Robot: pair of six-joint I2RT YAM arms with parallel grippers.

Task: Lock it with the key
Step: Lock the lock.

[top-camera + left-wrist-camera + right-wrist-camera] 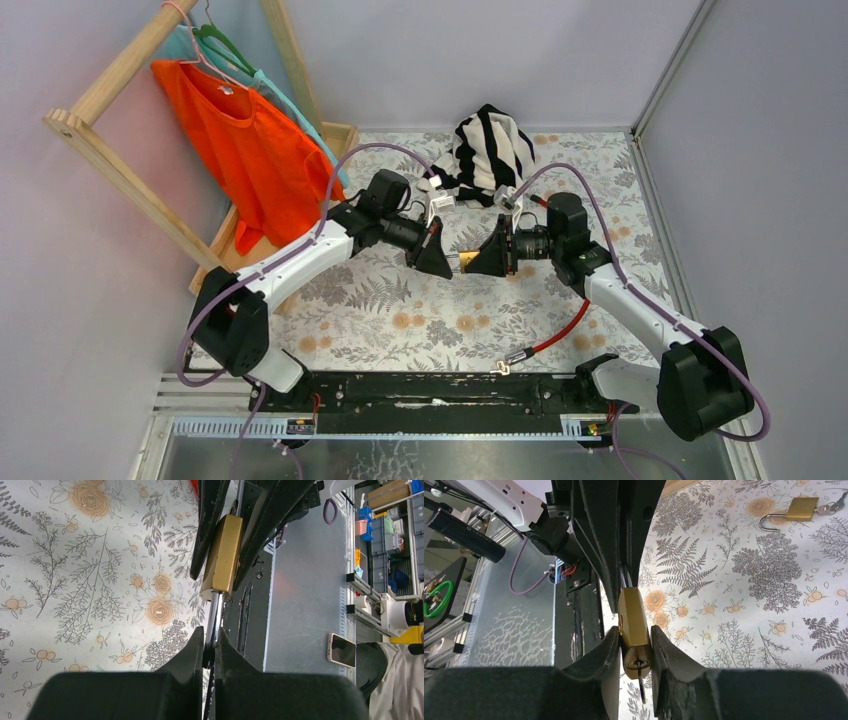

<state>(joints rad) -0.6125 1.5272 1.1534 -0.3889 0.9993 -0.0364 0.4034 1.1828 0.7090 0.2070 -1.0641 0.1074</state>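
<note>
Right wrist: right gripper [634,636] clamps the padlock [631,609], key [642,681] between its fingers; left gripper [210,641] pinches the shackle [215,611]. Next, likely press shackle home, then turn key.

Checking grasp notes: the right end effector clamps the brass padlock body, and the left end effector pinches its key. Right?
No: the left end effector pinches the shackle, not the key, as the left wrist view shows. The right end effector does clamp the brass padlock body.

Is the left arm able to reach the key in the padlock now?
Probably not: the left gripper is shut on the shackle, and the key pokes from the opposite end of the padlock, inside the right gripper.
</note>
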